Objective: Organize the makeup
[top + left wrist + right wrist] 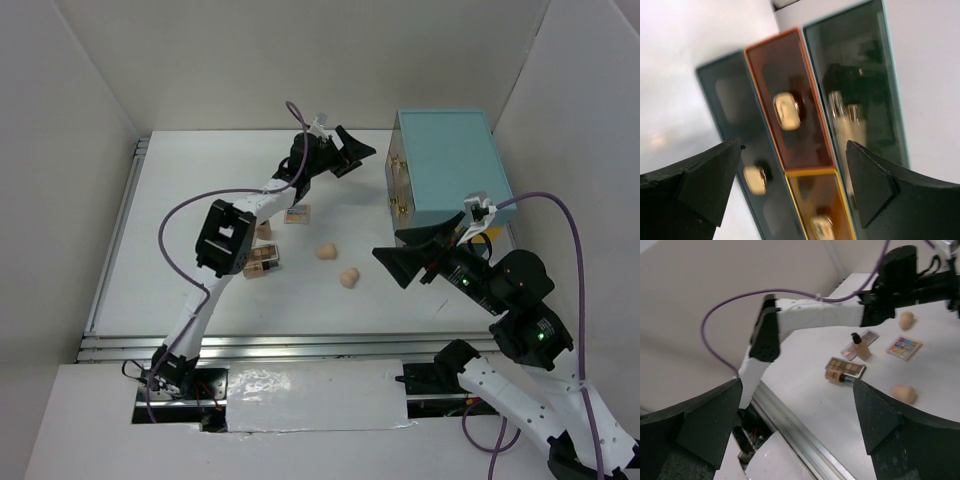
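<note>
Two peach sponges (325, 251) (349, 277) lie mid-table; one of them also shows in the right wrist view (906, 319) (903, 393). A colourful palette (904, 347), a brown palette (846, 367), a lying foundation bottle (839, 376) and an upright black-capped bottle (860, 346) sit left of them, seen from above as a cluster (265, 255). My left gripper (358, 160) is open and empty, facing the teal case's drawer fronts (790, 100); it shows open in its own view (794, 147). My right gripper (388, 268) (797, 384) is open and empty, right of the sponges.
The big teal case (445, 170) stands at the back right, with tinted drawers and gold knobs (786, 111). Something beige shows through the right drawer front (850, 117). The left arm (810, 315) stretches over the makeup. White walls enclose the table; a metal rail (250, 345) runs along its near edge.
</note>
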You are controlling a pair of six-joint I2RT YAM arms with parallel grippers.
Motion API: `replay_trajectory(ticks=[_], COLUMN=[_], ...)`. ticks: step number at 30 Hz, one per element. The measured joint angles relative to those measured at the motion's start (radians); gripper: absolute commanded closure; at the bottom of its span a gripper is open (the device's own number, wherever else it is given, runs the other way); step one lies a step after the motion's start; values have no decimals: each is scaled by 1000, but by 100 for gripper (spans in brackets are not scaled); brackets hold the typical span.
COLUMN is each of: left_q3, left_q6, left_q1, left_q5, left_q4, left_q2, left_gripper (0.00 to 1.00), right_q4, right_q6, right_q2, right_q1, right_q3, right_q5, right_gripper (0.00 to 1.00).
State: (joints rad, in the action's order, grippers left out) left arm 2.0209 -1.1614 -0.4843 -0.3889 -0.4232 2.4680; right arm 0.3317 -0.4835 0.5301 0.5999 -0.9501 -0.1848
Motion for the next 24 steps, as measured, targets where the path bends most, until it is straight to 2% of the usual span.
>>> replay_trajectory(ticks=[5, 9, 18, 24], left_q3=[209, 337, 399, 406], left_q6=[-108, -171, -219, -245], left_q1=[-3, -16, -102, -117], left_q5=[-13, 9, 117, 177], left_q4=[-131, -173, -229, -262], left_q2=[214, 336, 412, 430], left_gripper=[2, 2, 4, 14], right_q4=[-10, -12, -26, -26], right_q6=[-6, 2, 8, 10], right_q2=[-36, -57, -142, -149], right_q1=[2, 3, 3, 3], right_q3=[22, 25, 41, 45], right_q5=[-75, -92, -112, -134], right_gripper=[0, 0, 0, 1])
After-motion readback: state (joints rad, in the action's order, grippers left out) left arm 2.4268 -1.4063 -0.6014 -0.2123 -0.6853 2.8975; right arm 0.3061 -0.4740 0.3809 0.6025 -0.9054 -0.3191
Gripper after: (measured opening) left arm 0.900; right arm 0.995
